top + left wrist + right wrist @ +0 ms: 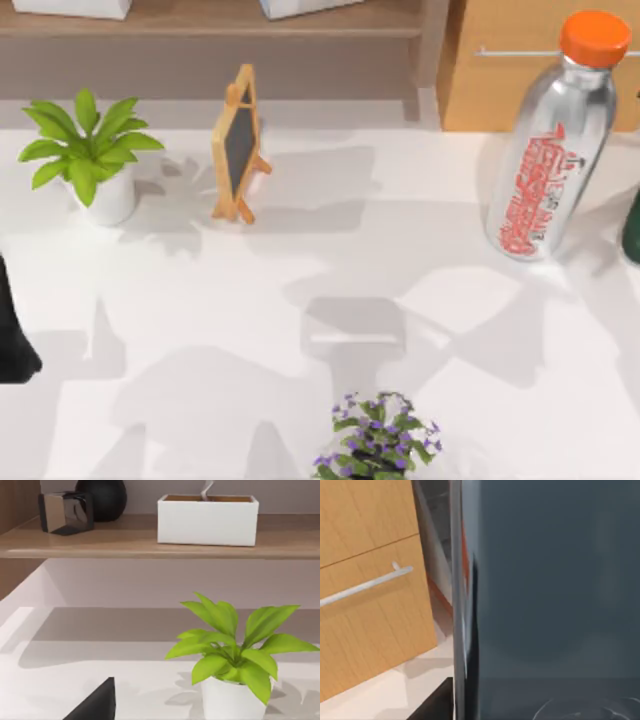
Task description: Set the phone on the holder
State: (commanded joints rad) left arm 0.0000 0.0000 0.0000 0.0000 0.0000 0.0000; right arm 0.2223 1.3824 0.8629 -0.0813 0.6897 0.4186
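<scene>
Over at the right edge: your right arm (632, 230) is sitting just past the bottle (548, 150), barely poking onto the table.
Phone: the phone (550, 595) is standing upright right up against the right wrist camera, so I'm guessing that arm is carrying it, well apart from the stand.
Right claw: honestly can't tell whether it's clenched or released.
Holder: the holder (353, 335) is waiting bare near the middle of the table, just behind the purple flower pot (378, 445).
Left arm: your left arm (15, 340) is idling at the left edge, and I can't tell what its claw is doing either.
Progress: I'm reading this as the carry stage. Nothing is resting on the ledge yet, so the whole trip across plus the set-down is still waiting for you.
In the way: that tall bottle is standing between the right arm and the stand, so you're probably going around or over it. The flowers are crowding the near side too.
Other stuff: the chalkboard easel (238, 145) and the green potted plant (90, 155) are sitting far back on the left, out of the path.
</scene>
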